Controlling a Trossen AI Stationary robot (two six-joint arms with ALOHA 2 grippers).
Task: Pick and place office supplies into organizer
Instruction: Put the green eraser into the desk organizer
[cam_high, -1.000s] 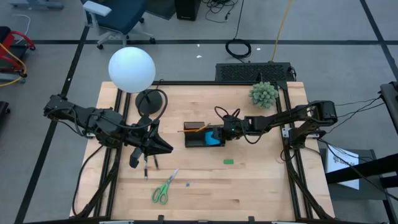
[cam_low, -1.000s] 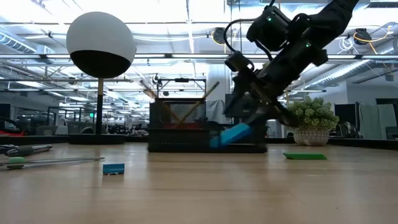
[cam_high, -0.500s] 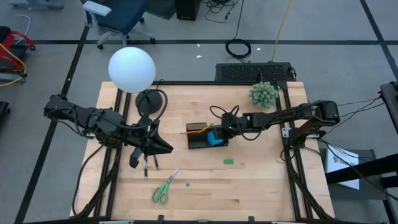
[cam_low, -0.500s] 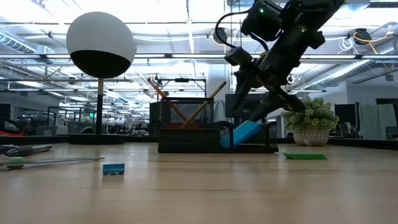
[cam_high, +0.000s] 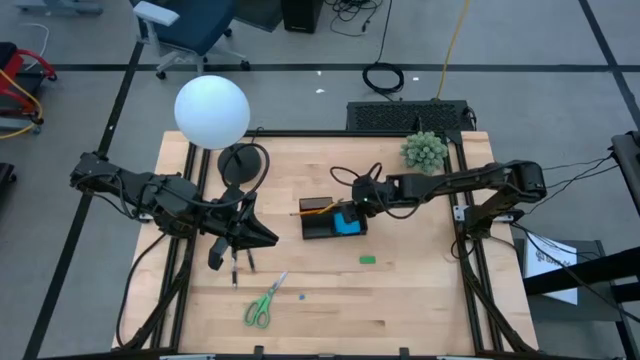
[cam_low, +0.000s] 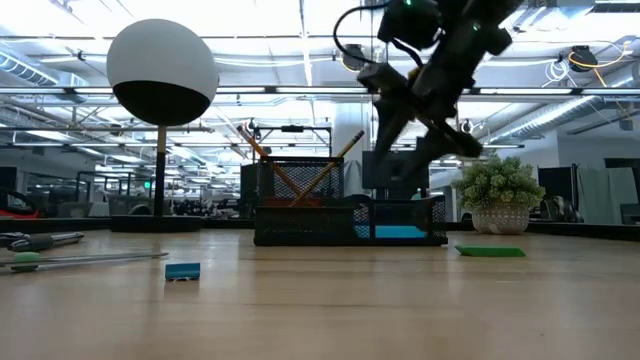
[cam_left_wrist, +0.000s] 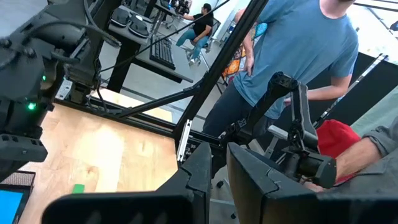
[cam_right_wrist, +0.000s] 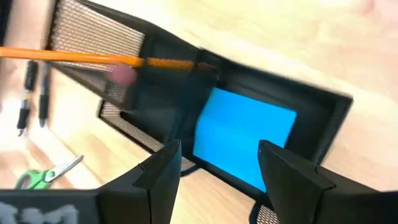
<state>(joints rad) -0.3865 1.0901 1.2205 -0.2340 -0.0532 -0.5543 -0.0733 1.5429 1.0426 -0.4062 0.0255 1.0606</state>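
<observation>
Blue pad placed; next item pending.
The blue square pad (cam_high: 347, 222) lies flat in the organizer (cam_high: 318, 228); the right gripper (cam_high: 358, 203) hangs open above it, empty. Next: fetch the green eraser (cam_high: 367, 260) from the bench (cam_high: 420, 300).

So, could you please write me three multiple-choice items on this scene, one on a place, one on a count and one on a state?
1. Where is the blue square pad?
A. lying in the organizer
B. on the table beside the scissors
C. held in the left gripper

2. How many pens lie on the table by the left gripper?
A. none
B. two
C. four

3. How is the right gripper?
A. shut on a pencil
B. shut on the pad
C. open, holding nothing, above the organizer

Answers: 1 A, the right wrist view shows the pad flat inside the tray. 2 B, the high view shows two dark pens there. 3 C, its fingers stand apart above the pad.
</observation>
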